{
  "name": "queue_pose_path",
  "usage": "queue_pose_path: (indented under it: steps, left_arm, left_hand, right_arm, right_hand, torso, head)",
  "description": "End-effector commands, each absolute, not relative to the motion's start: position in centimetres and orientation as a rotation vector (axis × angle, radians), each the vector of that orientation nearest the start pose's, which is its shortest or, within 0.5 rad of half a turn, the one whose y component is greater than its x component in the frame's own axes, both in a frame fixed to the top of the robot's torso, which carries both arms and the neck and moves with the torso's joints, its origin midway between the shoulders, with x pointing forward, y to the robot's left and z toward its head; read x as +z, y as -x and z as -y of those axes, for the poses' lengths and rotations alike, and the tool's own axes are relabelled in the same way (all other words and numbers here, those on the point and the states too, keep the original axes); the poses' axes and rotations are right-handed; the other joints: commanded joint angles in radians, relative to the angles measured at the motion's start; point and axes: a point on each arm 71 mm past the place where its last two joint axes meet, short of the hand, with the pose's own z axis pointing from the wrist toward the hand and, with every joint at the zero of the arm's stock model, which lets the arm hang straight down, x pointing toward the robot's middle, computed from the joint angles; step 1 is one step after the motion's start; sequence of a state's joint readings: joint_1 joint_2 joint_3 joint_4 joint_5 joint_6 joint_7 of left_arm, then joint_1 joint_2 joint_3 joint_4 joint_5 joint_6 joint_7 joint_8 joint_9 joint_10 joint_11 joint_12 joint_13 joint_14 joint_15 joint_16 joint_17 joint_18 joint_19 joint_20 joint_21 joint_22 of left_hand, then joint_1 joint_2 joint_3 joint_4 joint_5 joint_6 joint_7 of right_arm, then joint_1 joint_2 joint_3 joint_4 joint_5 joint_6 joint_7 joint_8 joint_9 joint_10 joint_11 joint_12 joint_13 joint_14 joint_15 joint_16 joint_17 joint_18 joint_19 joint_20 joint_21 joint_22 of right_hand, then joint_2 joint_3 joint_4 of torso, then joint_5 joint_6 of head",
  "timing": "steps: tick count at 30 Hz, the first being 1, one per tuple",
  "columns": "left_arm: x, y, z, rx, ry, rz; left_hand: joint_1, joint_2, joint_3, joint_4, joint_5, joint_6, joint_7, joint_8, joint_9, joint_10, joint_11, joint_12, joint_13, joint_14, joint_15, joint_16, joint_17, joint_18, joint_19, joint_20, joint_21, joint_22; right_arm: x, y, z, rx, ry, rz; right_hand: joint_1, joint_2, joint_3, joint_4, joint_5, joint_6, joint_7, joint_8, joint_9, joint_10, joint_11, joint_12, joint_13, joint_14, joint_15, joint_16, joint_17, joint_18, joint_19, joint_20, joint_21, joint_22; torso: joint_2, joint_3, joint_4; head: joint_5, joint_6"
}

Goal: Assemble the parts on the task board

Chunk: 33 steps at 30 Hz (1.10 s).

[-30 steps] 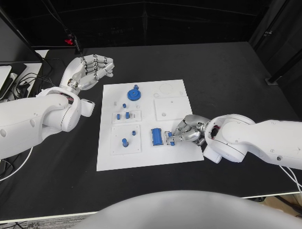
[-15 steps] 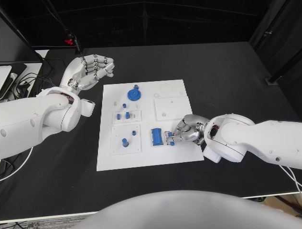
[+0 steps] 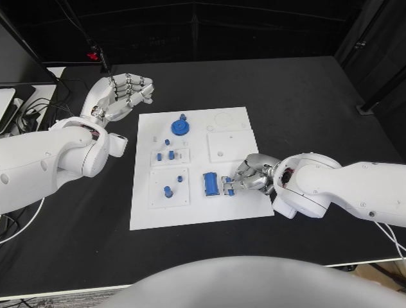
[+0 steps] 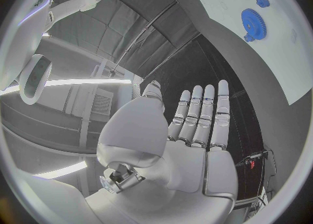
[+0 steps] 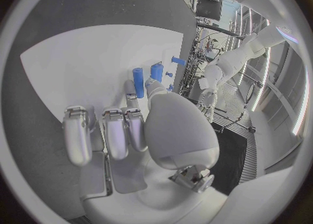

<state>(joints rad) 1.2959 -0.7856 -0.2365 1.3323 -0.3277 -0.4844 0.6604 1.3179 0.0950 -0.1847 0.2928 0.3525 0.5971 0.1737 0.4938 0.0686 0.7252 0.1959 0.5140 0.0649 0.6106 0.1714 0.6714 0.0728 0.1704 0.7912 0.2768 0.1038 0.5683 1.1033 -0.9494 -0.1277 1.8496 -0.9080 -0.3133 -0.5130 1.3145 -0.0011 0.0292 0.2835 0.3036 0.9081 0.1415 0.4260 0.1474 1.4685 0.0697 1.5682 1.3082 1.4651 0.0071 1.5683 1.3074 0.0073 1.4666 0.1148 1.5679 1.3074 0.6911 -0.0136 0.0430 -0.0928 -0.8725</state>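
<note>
The white task board (image 3: 203, 170) lies in the middle of the black table (image 3: 324, 102); small blue parts sit on it, with a blue gear (image 3: 180, 126) near its far end and a long blue block (image 3: 209, 184) near its near end; the right hand (image 3: 250, 175) rests on the board just beside that block, its fingers curled in on a small blue part (image 3: 228, 185); the left hand (image 3: 121, 93) hangs over the table beside the board's far corner, fingers straight and close together, holding nothing.
</note>
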Motion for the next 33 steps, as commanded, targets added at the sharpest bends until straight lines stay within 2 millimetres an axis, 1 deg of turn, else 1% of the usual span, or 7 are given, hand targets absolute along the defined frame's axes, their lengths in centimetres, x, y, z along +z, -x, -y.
queue_pose_path:
  steps: [1, 12, 16, 18, 22, 27, 33]
  left_arm:
    - [-18.18, -51.20, -23.85, -1.302, 0.532, -1.274]
    - [-18.19, -51.21, -23.86, -1.302, 0.532, -1.275]
    - [-18.20, -51.22, -23.87, -1.301, 0.533, -1.275]
    - [-18.20, -51.22, -23.86, -1.300, 0.534, -1.276]
    - [-18.21, -51.22, -23.86, -1.300, 0.534, -1.276]
    - [-18.21, -51.23, -23.87, -1.300, 0.535, -1.277]
    - [-18.22, -51.23, -23.86, -1.301, 0.535, -1.278]
  left_hand:
    - [0.010, -0.003, -0.005, -0.001, 0.003, 0.010, 0.062, 0.004, -0.001, -0.002, -0.005, 0.004, -0.002, 0.006, -0.001, 0.005, -0.001, 0.010, 0.005, 0.000, 0.004, -0.001]
    - [0.010, -0.002, -0.005, -0.001, 0.003, 0.010, 0.062, 0.004, -0.001, -0.002, -0.005, 0.004, -0.002, 0.006, -0.001, 0.005, -0.002, 0.010, 0.005, 0.000, 0.004, -0.001]
    - [0.011, -0.002, -0.005, -0.001, 0.004, 0.010, 0.062, 0.004, -0.001, -0.002, -0.005, 0.004, -0.001, 0.006, -0.002, 0.005, -0.002, 0.010, 0.005, 0.000, 0.004, -0.001]
    - [0.011, -0.002, -0.005, -0.001, 0.004, 0.010, 0.062, 0.004, -0.001, -0.002, -0.005, 0.004, -0.001, 0.006, -0.002, 0.005, -0.002, 0.010, 0.005, 0.000, 0.004, -0.001]
    - [0.011, -0.002, -0.005, -0.001, 0.004, 0.010, 0.062, 0.004, -0.001, -0.002, -0.005, 0.004, -0.001, 0.006, -0.002, 0.005, -0.002, 0.010, 0.005, 0.000, 0.004, -0.001]
    - [0.011, -0.002, -0.005, -0.001, 0.004, 0.010, 0.062, 0.004, -0.001, -0.002, -0.005, 0.004, -0.001, 0.006, -0.002, 0.005, -0.002, 0.010, 0.005, 0.000, 0.004, -0.001]
    - [0.012, -0.001, -0.005, -0.001, 0.005, 0.010, 0.062, 0.004, -0.001, -0.002, -0.005, 0.004, -0.002, 0.006, -0.002, 0.005, -0.002, 0.010, 0.005, 0.000, 0.004, -0.002]
  right_arm:
    - [-25.52, -38.01, 18.18, 0.663, -0.524, -2.255]
    - [-25.53, -38.02, 18.01, 0.666, -0.518, -2.256]
    - [-25.52, -38.03, 17.95, 0.666, -0.519, -2.254]
    - [-25.52, -38.03, 17.93, 0.666, -0.520, -2.253]
    - [-25.51, -38.03, 17.89, 0.665, -0.522, -2.252]
    - [-25.50, -38.04, 17.85, 0.665, -0.520, -2.251]
    - [-25.47, -38.08, 17.84, 0.665, -0.520, -2.244]
  right_hand:
    - [-0.011, -0.002, -0.012, 0.001, -0.012, -0.006, -0.004, 0.006, 0.003, 0.102, 0.001, 0.003, 0.263, 0.106, -0.006, 0.002, 0.263, -0.007, 0.104, -0.005, 0.003, 0.263]
    - [-0.034, 0.001, -0.059, 0.006, -0.050, -0.024, -0.003, 0.031, 0.016, 0.102, 0.001, 0.003, 0.263, 0.106, -0.006, 0.002, 0.263, -0.007, 0.104, -0.005, 0.003, 0.263]
    - [-0.035, 0.008, -0.073, 0.004, -0.050, -0.024, -0.007, 0.054, 0.027, 0.102, -0.001, 0.003, 0.263, 0.106, -0.007, 0.002, 0.263, -0.007, 0.104, -0.005, 0.003, 0.263]
    - [-0.031, 0.013, -0.084, 0.003, -0.049, -0.031, -0.011, 0.081, 0.042, 0.102, -0.005, 0.003, 0.263, 0.106, -0.009, 0.002, 0.263, -0.007, 0.104, -0.007, 0.003, 0.263]
    - [-0.020, 0.026, -0.123, 0.005, -0.049, -0.088, -0.015, 0.193, 0.108, 0.102, -0.011, 0.003, 0.263, 0.106, -0.013, 0.002, 0.263, -0.007, 0.104, -0.013, 0.003, 0.263]
    - [-0.005, 0.040, -0.152, 0.004, -0.045, -0.148, -0.017, 0.292, 0.169, 0.102, -0.013, 0.003, 0.263, 0.106, -0.016, 0.002, 0.263, -0.007, 0.104, -0.012, 0.003, 0.263]
    - [0.003, 0.048, -0.167, 0.003, -0.040, -0.180, -0.018, 0.336, 0.196, 0.102, -0.013, 0.003, 0.263, 0.106, -0.014, 0.002, 0.263, -0.007, 0.104, -0.012, 0.003, 0.263]
  torso:
    - [0.000, 0.0000, 0.0002]
    - [0.000, 0.0003, 0.0003]
    - [0.000, 0.0000, -0.0002]
    - [0.000, 0.0000, -0.0004]
    - [0.000, 0.0003, 0.0001]
    - [0.000, 0.0002, -0.0001]
    - [0.001, 0.0003, -0.0003]
  head:
    - [0.001, 0.000]
    - [0.002, 0.000]
    - [0.002, 0.000]
    - [0.003, 0.000]
    - [0.003, 0.000]
    - [0.003, 0.000]
    - [0.003, 0.000]
